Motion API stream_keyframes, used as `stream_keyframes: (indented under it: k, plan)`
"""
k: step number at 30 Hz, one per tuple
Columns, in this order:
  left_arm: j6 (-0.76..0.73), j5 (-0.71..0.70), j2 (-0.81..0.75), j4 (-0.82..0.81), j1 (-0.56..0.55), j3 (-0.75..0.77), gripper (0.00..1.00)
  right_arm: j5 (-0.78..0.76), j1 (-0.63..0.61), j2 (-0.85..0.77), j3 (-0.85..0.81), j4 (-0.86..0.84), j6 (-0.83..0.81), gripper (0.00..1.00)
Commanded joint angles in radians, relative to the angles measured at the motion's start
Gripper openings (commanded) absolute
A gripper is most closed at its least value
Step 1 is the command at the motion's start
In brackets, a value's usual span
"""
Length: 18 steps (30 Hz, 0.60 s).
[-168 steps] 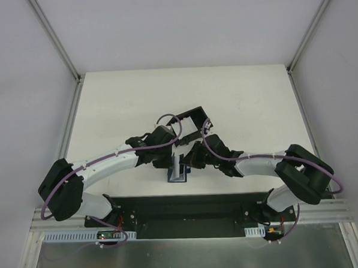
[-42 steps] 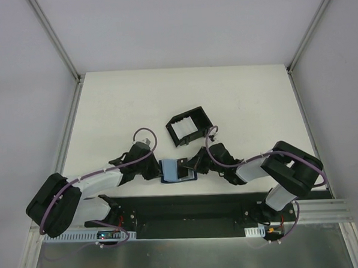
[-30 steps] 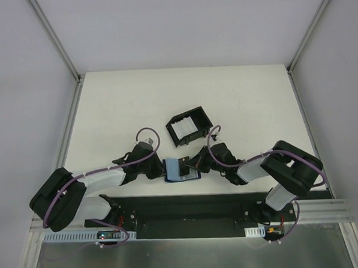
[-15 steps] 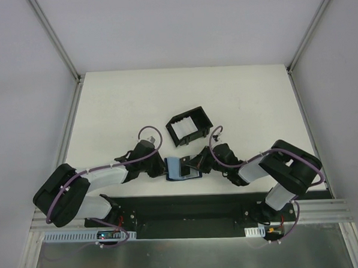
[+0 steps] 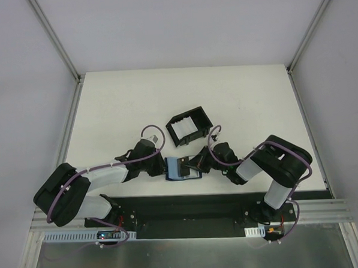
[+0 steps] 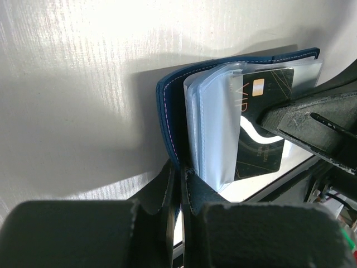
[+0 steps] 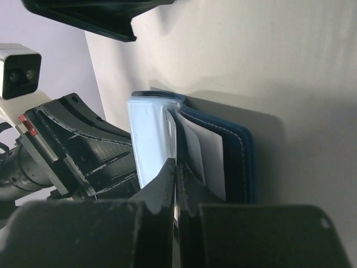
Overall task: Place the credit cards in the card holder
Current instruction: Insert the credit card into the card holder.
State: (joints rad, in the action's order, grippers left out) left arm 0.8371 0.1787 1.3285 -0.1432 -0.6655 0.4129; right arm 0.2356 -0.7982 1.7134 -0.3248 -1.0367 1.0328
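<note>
The card holder (image 5: 176,171), a navy wallet with pale blue-grey sleeves, lies open near the table's front edge between both grippers. My left gripper (image 5: 164,166) is shut on the edge of its navy cover (image 6: 167,111), as the left wrist view shows at the fingertips (image 6: 181,174). My right gripper (image 5: 193,166) is shut on a credit card, black with "VIP" and a gold chip (image 6: 268,128). The card lies partly between the clear sleeves (image 6: 215,123). In the right wrist view the gripper (image 7: 176,165) pinches the card's thin edge beside a pale leaf (image 7: 211,159) and the navy cover (image 7: 246,162).
A black open-sided box frame (image 5: 189,126) stands just behind the wallet, apart from it. The table's front edge and the black base rail (image 5: 189,205) are close below the wallet. The white table (image 5: 237,101) stretches back to the walls.
Since 5.6 s ago the wallet has come down from upright to lying low by the front edge. In the last second both grippers and the wallet edged slightly right; the holds are unchanged.
</note>
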Motion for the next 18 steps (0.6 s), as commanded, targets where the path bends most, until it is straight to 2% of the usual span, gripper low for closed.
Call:
stream_keyframes:
  k: [1,7,8,10,12,14,18]
  plan:
    - [-0.110,-0.108,0.066,0.169,0.014,-0.036,0.00,0.077,-0.016,0.020,-0.063,0.039,-0.039,0.00]
    - [-0.102,-0.111,0.081,0.169,0.014,-0.022,0.00,0.059,-0.038,-0.008,-0.109,0.159,-0.068,0.03]
    - [-0.104,-0.108,0.081,0.168,0.014,-0.020,0.00,0.044,-0.038,-0.012,-0.106,0.170,-0.069,0.05]
    - [-0.104,-0.113,0.080,0.169,0.014,-0.023,0.00,0.022,-0.036,-0.035,-0.096,0.203,-0.074,0.17]
    - [-0.102,-0.114,0.075,0.169,0.014,-0.029,0.00,-0.001,-0.030,-0.072,-0.091,0.256,-0.106,0.20]
    - [-0.102,-0.114,0.069,0.169,0.014,-0.034,0.00,-0.037,-0.026,-0.122,-0.111,0.370,-0.152,0.34]
    - [-0.110,-0.107,0.063,0.169,0.014,-0.037,0.00,-0.108,-0.033,-0.204,-0.175,0.630,-0.253,0.43]
